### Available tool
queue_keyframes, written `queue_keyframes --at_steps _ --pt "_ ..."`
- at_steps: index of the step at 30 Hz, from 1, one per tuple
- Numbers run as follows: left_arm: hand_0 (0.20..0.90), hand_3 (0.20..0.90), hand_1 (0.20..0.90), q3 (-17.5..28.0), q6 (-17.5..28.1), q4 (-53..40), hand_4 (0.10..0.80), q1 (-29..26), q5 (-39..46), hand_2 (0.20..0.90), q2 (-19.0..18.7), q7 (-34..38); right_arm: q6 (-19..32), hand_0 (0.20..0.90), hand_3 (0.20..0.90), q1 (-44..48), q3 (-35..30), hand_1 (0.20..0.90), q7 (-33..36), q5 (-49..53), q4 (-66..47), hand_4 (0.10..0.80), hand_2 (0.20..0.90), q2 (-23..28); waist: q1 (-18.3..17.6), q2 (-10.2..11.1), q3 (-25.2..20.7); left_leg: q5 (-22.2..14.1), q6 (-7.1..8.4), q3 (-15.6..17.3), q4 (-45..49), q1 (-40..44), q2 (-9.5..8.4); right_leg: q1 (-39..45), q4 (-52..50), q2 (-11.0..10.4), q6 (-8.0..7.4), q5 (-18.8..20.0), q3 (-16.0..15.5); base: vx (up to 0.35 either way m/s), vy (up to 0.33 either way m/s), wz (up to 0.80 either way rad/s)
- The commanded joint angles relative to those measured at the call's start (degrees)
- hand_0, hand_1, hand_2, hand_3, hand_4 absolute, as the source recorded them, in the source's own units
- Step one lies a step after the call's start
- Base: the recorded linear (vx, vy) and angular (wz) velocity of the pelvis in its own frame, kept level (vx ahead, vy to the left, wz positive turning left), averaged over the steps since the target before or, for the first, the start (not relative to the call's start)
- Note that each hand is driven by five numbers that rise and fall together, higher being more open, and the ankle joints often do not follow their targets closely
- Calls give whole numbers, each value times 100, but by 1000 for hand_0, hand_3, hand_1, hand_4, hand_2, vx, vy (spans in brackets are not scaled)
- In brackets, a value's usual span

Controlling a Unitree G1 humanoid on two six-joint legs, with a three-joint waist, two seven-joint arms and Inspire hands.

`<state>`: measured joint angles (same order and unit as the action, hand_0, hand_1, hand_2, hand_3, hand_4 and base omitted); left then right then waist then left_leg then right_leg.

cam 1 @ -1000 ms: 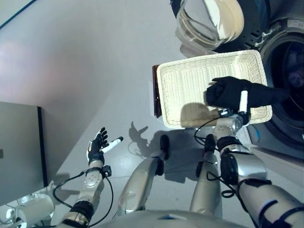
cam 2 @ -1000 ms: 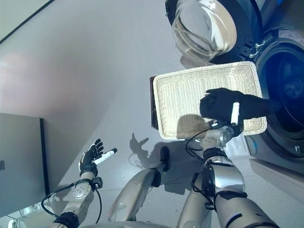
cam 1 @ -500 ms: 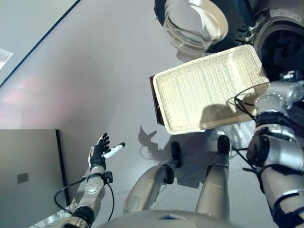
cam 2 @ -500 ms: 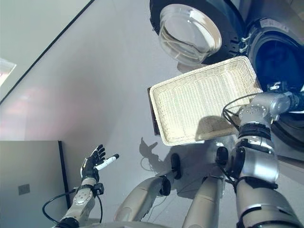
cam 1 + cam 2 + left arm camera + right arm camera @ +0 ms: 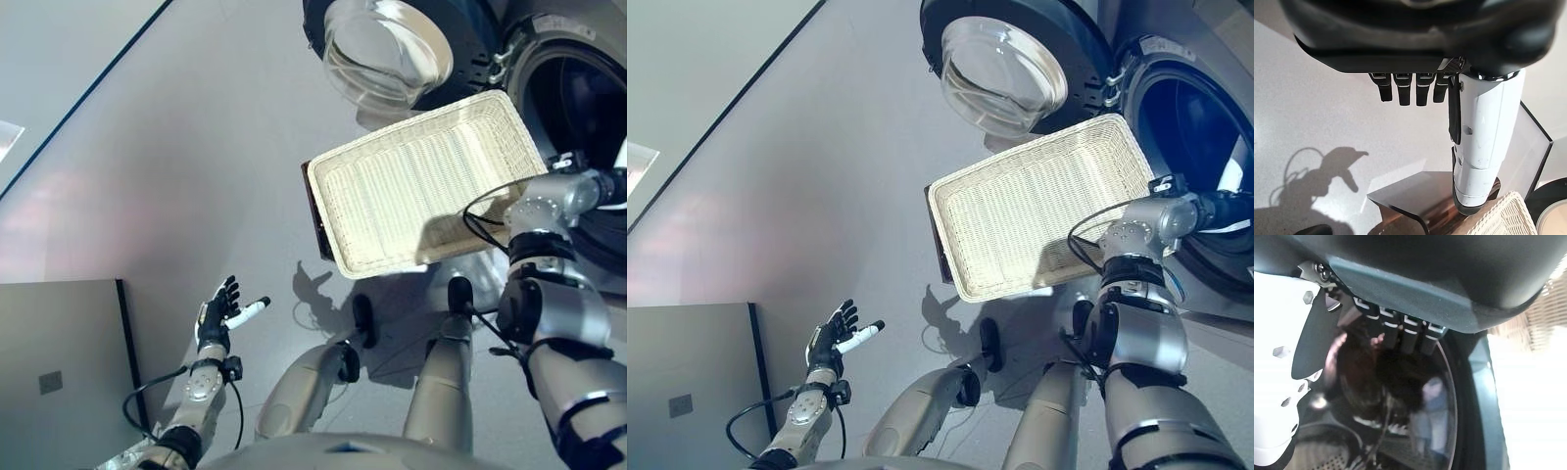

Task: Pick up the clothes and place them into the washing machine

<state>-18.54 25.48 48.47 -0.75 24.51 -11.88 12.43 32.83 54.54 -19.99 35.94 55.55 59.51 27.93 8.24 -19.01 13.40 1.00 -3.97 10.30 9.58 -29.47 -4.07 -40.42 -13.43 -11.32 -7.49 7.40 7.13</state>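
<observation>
The wicker basket (image 5: 411,186) rests on the low dark brown box (image 5: 312,211) and holds no clothes. My right hand (image 5: 1220,209) reaches past the basket's right end into the mouth of the washing machine drum (image 5: 578,98). In the right wrist view its fingers (image 5: 1396,330) are straight and a dark garment (image 5: 1400,377) lies just past them inside the drum, with other clothes below. My left hand (image 5: 220,315) is open and empty, held out low at the lower left, far from the basket.
The machine's round glass door (image 5: 387,49) stands open behind the basket. A grey cabinet (image 5: 59,362) stands at the lower left. The box and a basket corner (image 5: 1498,215) show past my left hand in the left wrist view.
My right hand carried the dark garment from above the basket to the right into the drum mouth. The camera has shifted. My left hand stays open in place.
</observation>
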Motion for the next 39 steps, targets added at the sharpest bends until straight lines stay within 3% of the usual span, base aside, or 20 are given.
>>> queue_keyframes --at_steps 1,14,18,22,23,32,39 --pt "900 900 900 419 325 123 800 144 147 900 -133 208 494 900 900 -245 529 900 -306 -314 -348 800 900 317 62 -210 -493 19 563 -437 185 -599 69 234 -390 356 487 -801 -435 -15 2 3" --pt "900 900 900 570 334 196 800 179 143 900 -149 167 415 900 900 -474 566 900 -508 -181 -264 800 900 106 63 -85 -514 26 562 -435 205 -639 88 205 -405 359 506 -783 -448 -7 2 2" --pt "900 900 900 650 241 252 800 155 1 900 -217 180 -404 900 900 -335 1142 900 -666 -568 872 800 900 454 93 28 -530 23 570 -398 244 -666 115 190 -405 368 522 -754 -424 0 0 0" --pt "900 900 900 726 164 240 800 164 -68 900 -232 124 -831 900 900 -213 1590 900 -979 -692 1352 800 900 433 90 77 -482 31 579 -396 244 -665 143 190 -396 381 536 -729 -433 0 0 0" --pt "900 900 900 783 94 239 800 183 -129 900 -280 56 -1172 900 900 -189 1911 900 -1159 -973 1677 800 900 436 106 123 -471 42 583 -394 260 -664 161 203 -390 398 547 -714 -442 0 0 0" --pt "900 900 900 958 -32 305 800 255 -13 900 -174 -277 -1634 900 900 -909 3009 900 -1871 -2037 1386 800 900 -481 118 358 -479 77 584 -447 269 -536 236 416 -296 468 560 -671 -496 5 -14 -2" --pt "900 900 900 1011 -98 575 800 214 -2 900 -73 -355 -1583 900 900 -1503 3000 900 -2082 -2136 902 800 900 -781 53 627 -491 102 606 -544 199 -280 283 777 -125 496 541 -649 -604 21 -48 6"
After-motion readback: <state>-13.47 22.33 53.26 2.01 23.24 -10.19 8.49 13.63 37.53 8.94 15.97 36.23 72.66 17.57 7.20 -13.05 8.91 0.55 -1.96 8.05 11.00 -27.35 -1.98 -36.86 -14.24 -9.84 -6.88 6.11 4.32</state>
